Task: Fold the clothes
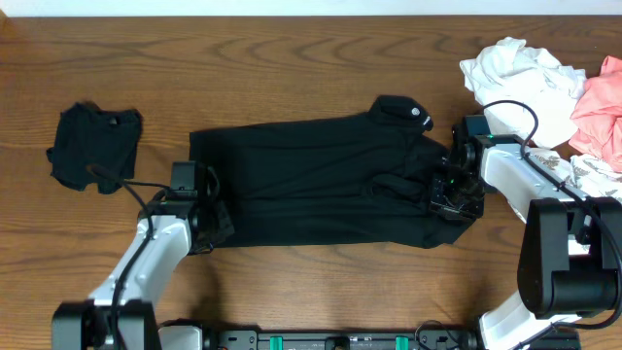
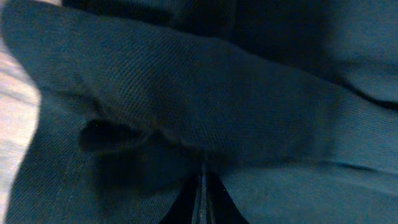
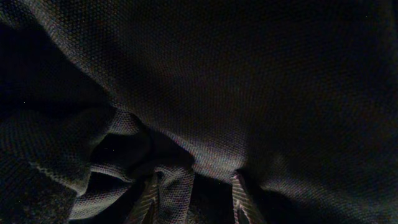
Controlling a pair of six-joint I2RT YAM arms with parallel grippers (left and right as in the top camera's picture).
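Small dark bundle [image 1: 95, 146] at mid-left. Left gripper [image 1: 216, 226] sits at the lower-left corner of the spread black garment [image 1: 311, 180], fingers pinched together on its cloth. Right gripper [image 1: 453, 194] sits at its right edge (fingers among folds; grip cannot be told). White-and-pink pile [image 1: 544, 87] upper right.

A big brown wooden bench [image 1: 292, 87] fills the whole view from above, and it has dark wavy lines and rings in the wood that run from side to side. The light is soft and even, the wood looks a little brighter near the top, and only small, faint shadows lie on it. Along the bottom edge sits a dark rail [image 1: 321, 341] with little green bits, and the left wrist view shows a pale strip of the bench [image 2: 13, 124] at its left edge.
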